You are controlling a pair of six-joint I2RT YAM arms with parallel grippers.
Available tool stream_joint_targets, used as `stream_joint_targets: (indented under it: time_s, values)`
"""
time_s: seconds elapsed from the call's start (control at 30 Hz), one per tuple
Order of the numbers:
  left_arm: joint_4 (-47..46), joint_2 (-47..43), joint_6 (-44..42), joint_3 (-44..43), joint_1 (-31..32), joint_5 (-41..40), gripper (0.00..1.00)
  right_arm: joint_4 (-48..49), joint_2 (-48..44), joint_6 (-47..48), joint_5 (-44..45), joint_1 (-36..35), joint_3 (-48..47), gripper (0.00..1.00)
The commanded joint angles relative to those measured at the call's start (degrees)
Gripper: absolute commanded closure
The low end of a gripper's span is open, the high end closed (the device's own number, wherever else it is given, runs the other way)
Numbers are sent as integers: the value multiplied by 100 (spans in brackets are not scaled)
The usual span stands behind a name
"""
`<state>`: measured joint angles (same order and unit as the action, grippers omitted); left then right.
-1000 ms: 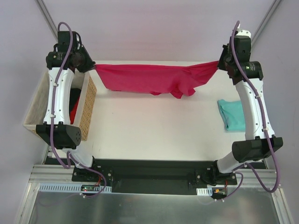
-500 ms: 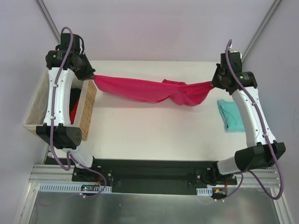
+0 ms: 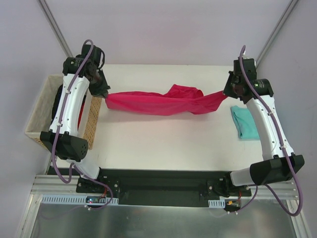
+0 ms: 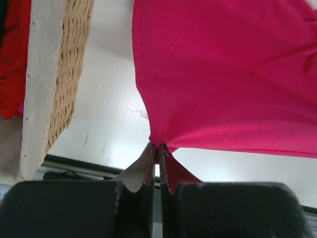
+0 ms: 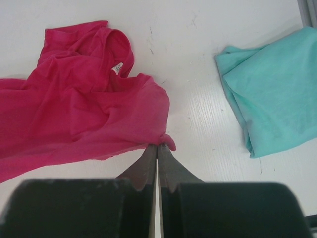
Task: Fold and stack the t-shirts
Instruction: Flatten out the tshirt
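The white table (image 3: 163, 144) carries everything, with the wicker basket (image 3: 92, 121) standing at its left edge and some red cloth (image 4: 12, 59) lying inside it. The crimson-pink t-shirt (image 3: 158, 102) is strung across the far half of the table between the two arms, sagging in the middle with a bunched hump near its right end where the collar has gathered. It looks light, thin and wholly limp, so it will droop and crease wherever it is not pulled taut, and it should be carried by its corners or hem edges rather than by the middle. The teal t-shirt (image 3: 246, 123) lies loosely folded on the table at the right, near the right arm and apart from the pink one. The left gripper (image 4: 157, 148) is pinched tight on a small tuck of the pink shirt's left edge, just beside the basket wall, and the right gripper (image 5: 157, 147) is clamped likewise on the shirt's right end. A small white neck label (image 5: 117, 68) shows inside the collar, a handy marker for lining up the fold
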<state>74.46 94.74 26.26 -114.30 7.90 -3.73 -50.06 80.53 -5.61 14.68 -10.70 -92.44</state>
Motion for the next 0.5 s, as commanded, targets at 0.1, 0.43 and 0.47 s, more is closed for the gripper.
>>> stream_joint_targets:
  time_s: [0.1,0.43,0.47]
  values:
    - [702,-552,37,874,80,-172,100,-714,-363,-405,-237,-11,191,99]
    - [790,-825,-33,1989,80,-286,100,-1269,-723,-1056,-483,-362,1280,99]
    - [772,-878,-42,2078,80,-278,100,-1286,-749,-1100,-501,-398,1377,99]
